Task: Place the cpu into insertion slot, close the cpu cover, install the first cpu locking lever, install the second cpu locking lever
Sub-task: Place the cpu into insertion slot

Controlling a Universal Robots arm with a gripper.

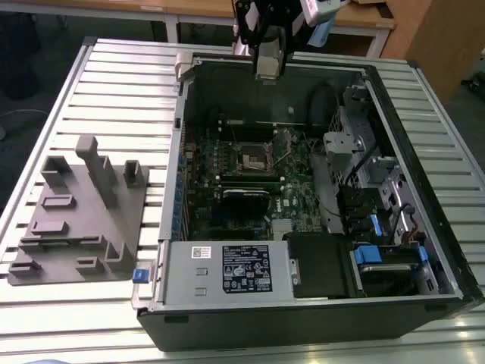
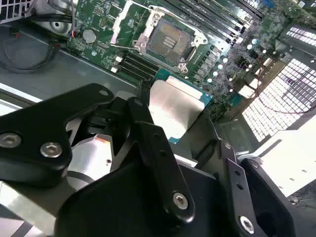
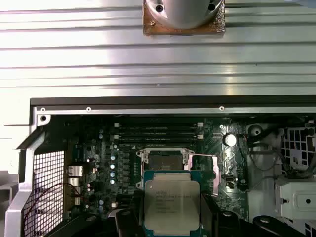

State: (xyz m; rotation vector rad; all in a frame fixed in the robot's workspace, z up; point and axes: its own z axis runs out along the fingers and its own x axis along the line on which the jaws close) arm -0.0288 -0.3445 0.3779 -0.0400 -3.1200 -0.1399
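My gripper (image 1: 269, 61) hangs above the far wall of the open computer case (image 1: 163, 250), shut on the cpu (image 1: 269, 70). In both wrist views the cpu (image 2: 173, 106) (image 3: 172, 205) is a flat silvery square clamped by its edges between black fingers (image 2: 148, 131). Below it on the green board lies the insertion slot (image 1: 254, 158) (image 2: 168, 39) (image 3: 162, 160), dark, bare and apart from the chip. The cpu cover (image 2: 122, 24) (image 3: 203, 169) stands swung up beside the slot, a thin metal frame.
Black memory slots (image 3: 158, 131) run along both sides of the socket. A power supply (image 1: 242, 267) and a drive cage with blue tabs (image 1: 379, 254) fill the case's near end. A grey fixture block (image 1: 83, 212) sits on the slatted table (image 1: 114, 83) at the exterior view's left.
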